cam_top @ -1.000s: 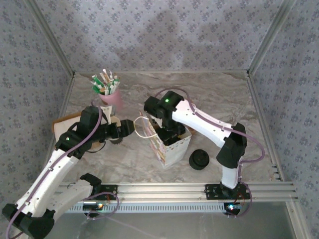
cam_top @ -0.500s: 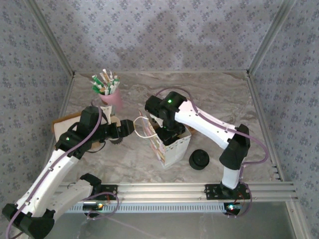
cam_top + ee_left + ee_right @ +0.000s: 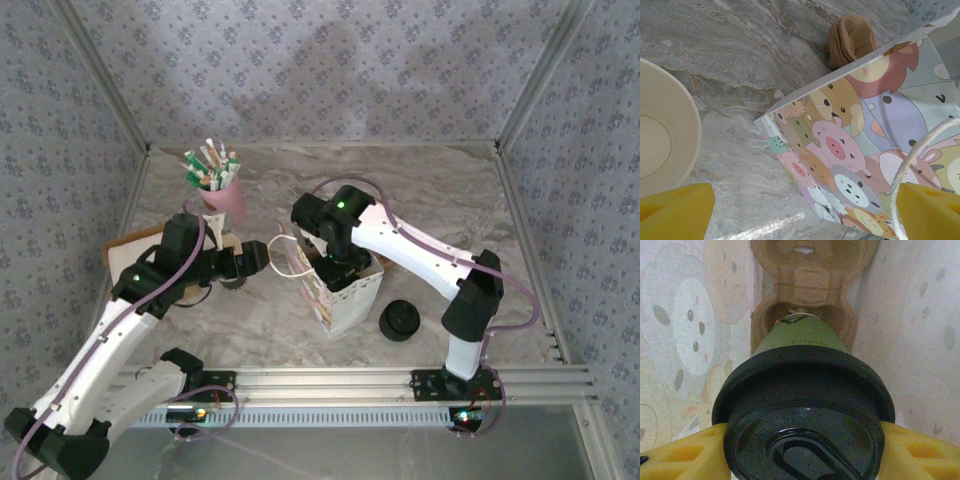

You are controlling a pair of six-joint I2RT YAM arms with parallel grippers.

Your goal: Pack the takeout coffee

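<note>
The takeout coffee [image 3: 799, 334], an olive-green paper cup with a black lid [image 3: 805, 405], is held between the yellow fingers of my right gripper [image 3: 802, 452]. It hangs inside the cartoon-animal paper bag [image 3: 340, 298], its base at a hole of the brown pulp carrier [image 3: 805, 270] at the bag's bottom. From above, my right gripper [image 3: 345, 268] reaches down into the bag's mouth. My left gripper [image 3: 800, 210] stands open beside the bag [image 3: 860, 150], with the white rope handle [image 3: 920, 155] next to its right finger [image 3: 932, 212].
A cream-lined cup [image 3: 660, 145] stands at the left gripper's left. A black lid sits right of the bag. A pink cup of packets [image 3: 218, 190] stands at the back left, a cardboard tray [image 3: 125, 248] at the left edge, and a brown pulp piece [image 3: 852, 37] beyond the bag.
My right arm has shifted slightly to the right while its gripper stays in the bag with the cup. The left arm has not moved.
</note>
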